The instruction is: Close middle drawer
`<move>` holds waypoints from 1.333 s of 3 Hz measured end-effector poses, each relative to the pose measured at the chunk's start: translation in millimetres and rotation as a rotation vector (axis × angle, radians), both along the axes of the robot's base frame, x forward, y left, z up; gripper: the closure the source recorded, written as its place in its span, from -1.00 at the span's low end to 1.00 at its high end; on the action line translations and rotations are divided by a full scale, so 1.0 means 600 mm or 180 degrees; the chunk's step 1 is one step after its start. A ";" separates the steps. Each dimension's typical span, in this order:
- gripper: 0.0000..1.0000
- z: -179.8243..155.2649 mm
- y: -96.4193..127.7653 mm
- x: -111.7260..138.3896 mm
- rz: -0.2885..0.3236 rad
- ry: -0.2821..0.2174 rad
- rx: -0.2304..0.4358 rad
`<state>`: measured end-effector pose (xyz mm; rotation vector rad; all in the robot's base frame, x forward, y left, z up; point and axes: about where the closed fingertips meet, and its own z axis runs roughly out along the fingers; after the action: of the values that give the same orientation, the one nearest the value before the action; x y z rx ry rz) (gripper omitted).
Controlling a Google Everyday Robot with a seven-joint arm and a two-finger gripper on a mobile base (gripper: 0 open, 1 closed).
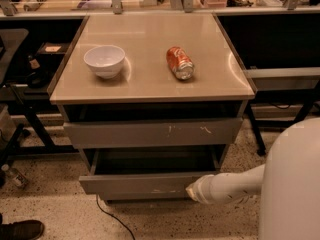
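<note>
The drawer (135, 185) stands pulled out from the cabinet with its grey inside open to view. Its plain front reaches leftward from the gripper (194, 190). The gripper is at the right end of that front and seems to touch it, though the contact is hard to see.

Because this point is far from the middle, a push here may turn the drawer a little and jam it on its rails. The tip may also slide off the right edge or under the front. If the drawer shuts hard, the shock may roll the can (179, 62), which lies on its side on the top, above and behind the gripper.

Whether the gripper is released or clenched I cannot tell; it holds nothing that I can see. The scratched front (150, 132) is just above it and to the left, and the bowl (104, 60) is further left on the top.
</note>
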<state>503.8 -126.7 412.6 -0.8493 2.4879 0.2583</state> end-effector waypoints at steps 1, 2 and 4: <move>1.00 0.000 -0.001 0.000 -0.0006 0.0000 -0.0003; 1.00 0.001 0.022 0.042 -0.0039 -0.0089 0.0069; 1.00 0.001 0.042 0.073 -0.0026 -0.0178 0.0119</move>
<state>547.6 -101.7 413.2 -0.8198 2.4268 0.2738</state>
